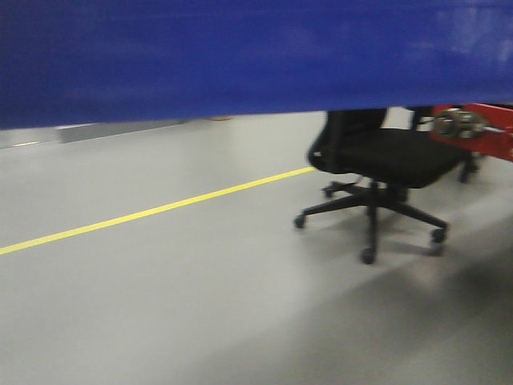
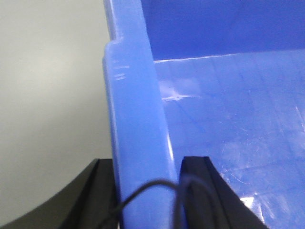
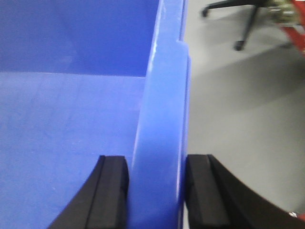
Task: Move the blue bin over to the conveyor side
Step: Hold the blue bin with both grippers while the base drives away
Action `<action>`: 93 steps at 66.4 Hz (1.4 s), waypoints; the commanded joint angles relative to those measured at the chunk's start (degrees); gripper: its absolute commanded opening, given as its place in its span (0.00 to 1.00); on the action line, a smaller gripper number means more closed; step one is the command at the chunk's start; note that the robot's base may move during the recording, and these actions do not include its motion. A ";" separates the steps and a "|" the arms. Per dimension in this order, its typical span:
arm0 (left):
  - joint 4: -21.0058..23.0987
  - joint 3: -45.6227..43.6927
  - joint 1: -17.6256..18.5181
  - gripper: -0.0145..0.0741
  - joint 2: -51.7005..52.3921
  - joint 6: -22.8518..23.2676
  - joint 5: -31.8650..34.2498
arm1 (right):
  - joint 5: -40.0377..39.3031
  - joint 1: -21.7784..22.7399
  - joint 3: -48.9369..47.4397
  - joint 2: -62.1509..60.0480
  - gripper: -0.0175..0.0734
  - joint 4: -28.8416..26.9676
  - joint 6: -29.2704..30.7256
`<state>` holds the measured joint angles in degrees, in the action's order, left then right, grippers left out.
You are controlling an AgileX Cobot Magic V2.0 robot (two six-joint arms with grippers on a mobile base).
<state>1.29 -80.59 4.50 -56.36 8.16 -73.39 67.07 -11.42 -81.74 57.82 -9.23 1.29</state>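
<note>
The blue bin (image 1: 240, 56) fills the top of the front view, held up off the floor. My left gripper (image 2: 147, 195) is shut on the bin's left rim (image 2: 136, 124), one black finger outside and one inside. My right gripper (image 3: 157, 191) is shut on the bin's right rim (image 3: 162, 119) in the same way. The bin's empty blue inside shows in both wrist views. The conveyor is partly in view.
A black office chair (image 1: 377, 176) on castors stands on the grey floor ahead at the right. A red frame (image 1: 481, 128) is at the right edge. A yellow floor line (image 1: 152, 210) runs across the left.
</note>
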 commanded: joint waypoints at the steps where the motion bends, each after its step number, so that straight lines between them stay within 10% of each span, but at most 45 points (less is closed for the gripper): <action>1: -2.13 -0.65 -0.12 0.14 1.15 -1.52 4.38 | -5.88 0.34 -0.85 -1.09 0.11 3.48 1.22; 93: -2.13 -0.65 -0.12 0.14 1.15 -1.52 4.38 | -5.88 0.34 -0.85 -1.09 0.11 3.48 1.22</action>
<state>1.51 -80.47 4.50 -56.36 8.16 -73.02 66.85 -11.42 -81.74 57.82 -8.99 1.29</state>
